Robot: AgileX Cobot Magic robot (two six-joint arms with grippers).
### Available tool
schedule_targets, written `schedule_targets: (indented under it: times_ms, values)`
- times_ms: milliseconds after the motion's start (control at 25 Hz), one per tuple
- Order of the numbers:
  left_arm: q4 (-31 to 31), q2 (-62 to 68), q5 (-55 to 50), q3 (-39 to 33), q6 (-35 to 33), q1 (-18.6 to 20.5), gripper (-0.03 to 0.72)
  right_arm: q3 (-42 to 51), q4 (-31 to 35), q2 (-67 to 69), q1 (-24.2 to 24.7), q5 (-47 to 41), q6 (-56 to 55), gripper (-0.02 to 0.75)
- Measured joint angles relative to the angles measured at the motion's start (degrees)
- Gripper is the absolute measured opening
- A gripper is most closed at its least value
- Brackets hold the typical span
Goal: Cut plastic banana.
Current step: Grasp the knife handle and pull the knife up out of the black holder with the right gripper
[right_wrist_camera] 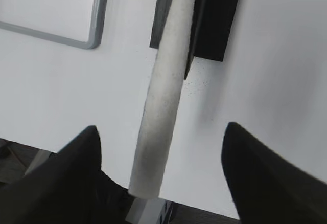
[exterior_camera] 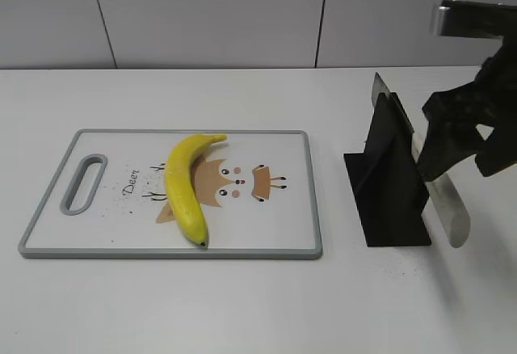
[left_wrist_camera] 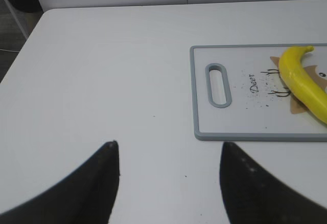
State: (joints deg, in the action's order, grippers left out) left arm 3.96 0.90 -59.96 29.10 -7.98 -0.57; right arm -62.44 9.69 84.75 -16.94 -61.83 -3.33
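Plastic banana [exterior_camera: 187, 184] lies on the cutting board [exterior_camera: 97, 237] left of the knife stand [exterior_camera: 392, 184], right gripper [right_wrist_camera: 161, 178] wide open around the knife handle [right_wrist_camera: 163, 101], should close squarely before lifting; left gripper [left_wrist_camera: 168, 178] open, idle over desk [left_wrist_camera: 102, 70].
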Motion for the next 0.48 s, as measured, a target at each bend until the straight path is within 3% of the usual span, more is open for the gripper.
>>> schedule_targets:
  times_ms: [480]
  values:
    - [0.0,0.0,0.0,0.0,0.0,0.0,0.59,-0.1,-2.8,9.4,-2.3,1.2,-3.8,0.568]
